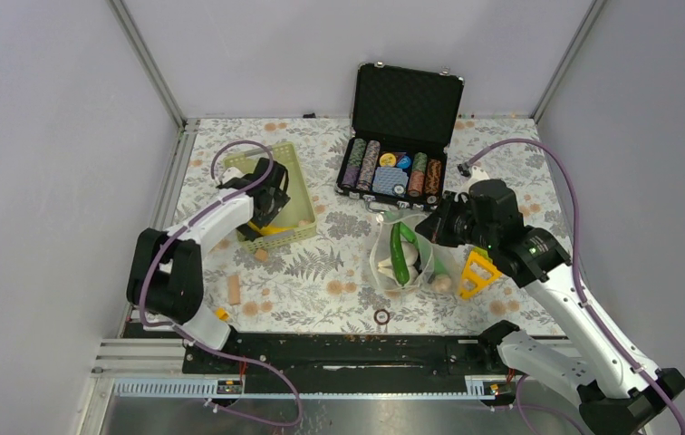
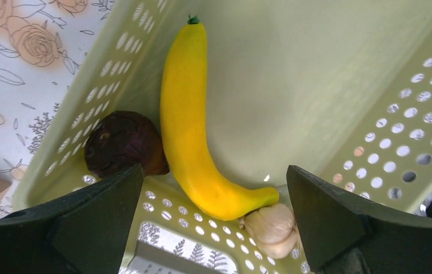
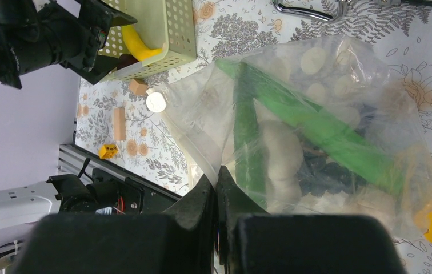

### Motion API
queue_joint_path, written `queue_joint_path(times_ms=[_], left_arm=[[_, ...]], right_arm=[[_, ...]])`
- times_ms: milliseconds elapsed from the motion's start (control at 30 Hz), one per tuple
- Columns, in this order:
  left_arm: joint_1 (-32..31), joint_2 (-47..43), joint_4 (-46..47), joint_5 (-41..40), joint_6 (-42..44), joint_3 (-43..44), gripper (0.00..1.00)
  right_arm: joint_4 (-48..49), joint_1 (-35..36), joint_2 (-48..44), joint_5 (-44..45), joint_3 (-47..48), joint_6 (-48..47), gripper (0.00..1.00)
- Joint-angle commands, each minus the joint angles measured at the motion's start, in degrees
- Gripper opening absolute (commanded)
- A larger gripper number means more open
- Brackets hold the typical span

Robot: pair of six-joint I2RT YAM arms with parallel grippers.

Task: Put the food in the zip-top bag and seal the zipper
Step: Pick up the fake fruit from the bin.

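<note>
The zip-top bag (image 1: 402,258) stands mid-table, mouth up, with green cucumbers (image 3: 248,142), white bulbs (image 3: 279,151) and dark grapes (image 3: 328,174) inside. My right gripper (image 3: 218,171) is shut on the bag's mouth edge, on the pale zipper strip (image 3: 194,142); it also shows in the top view (image 1: 431,227). My left gripper (image 2: 215,171) is open inside the green basket (image 2: 294,85), and shows there in the top view (image 1: 271,195). Between its fingers lie a yellow banana (image 2: 188,114) and a white garlic bulb (image 2: 271,225), with a dark purple piece (image 2: 123,142) to the left.
An open black case of poker chips (image 1: 402,136) stands behind the bag. A yellow triangular tool (image 1: 477,275) lies right of the bag. Wooden blocks (image 1: 234,290) and a small yellow piece (image 1: 221,314) lie in front of the basket (image 1: 301,195). A small ring (image 1: 381,316) lies near the front edge.
</note>
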Motion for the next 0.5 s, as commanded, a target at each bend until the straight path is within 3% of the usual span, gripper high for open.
queue_joint_path(times_ms=[0,467], left_arm=[[0.87,4.13,-0.1,-1.28,-2.04,4.2,0.99],[1.3,13.01,1.67,1.29,-2.51,6.65,0.97]], right_arm=[[0.28,-0.3,-1.05,0.26,1.06,-1.22,0.03],[-0.62,-0.71,-0.03,1.4,1.9,-2.3,0.02]])
